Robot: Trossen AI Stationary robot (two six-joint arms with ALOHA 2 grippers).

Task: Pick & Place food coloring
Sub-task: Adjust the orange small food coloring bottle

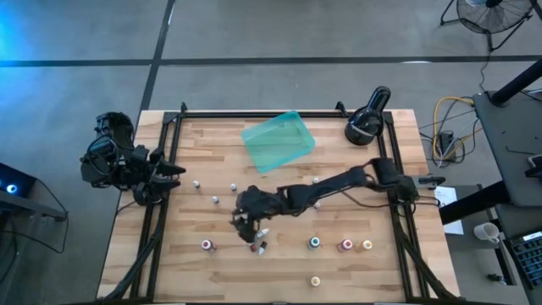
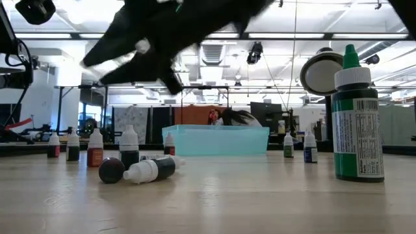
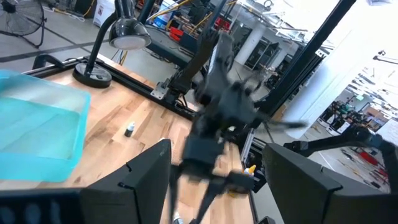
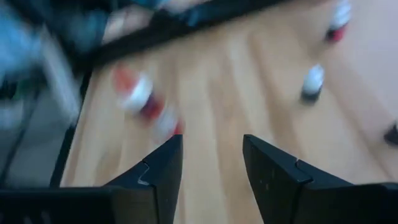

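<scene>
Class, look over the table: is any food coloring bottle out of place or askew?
Yes. Two bottles lie tipped on their sides near the table's front, under the right gripper, while the others around them stand upright. The teal tray sits angled.

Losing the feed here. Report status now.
Right gripper open, empty, above two toppled bottles. Left gripper open at table's left edge. Tray empty.

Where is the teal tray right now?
In the high view the teal tray sits at the table's far middle, left of the black lamp.

Ten bottles (image 1: 315, 242) (roughly), one tray (image 1: 278, 141).
</scene>
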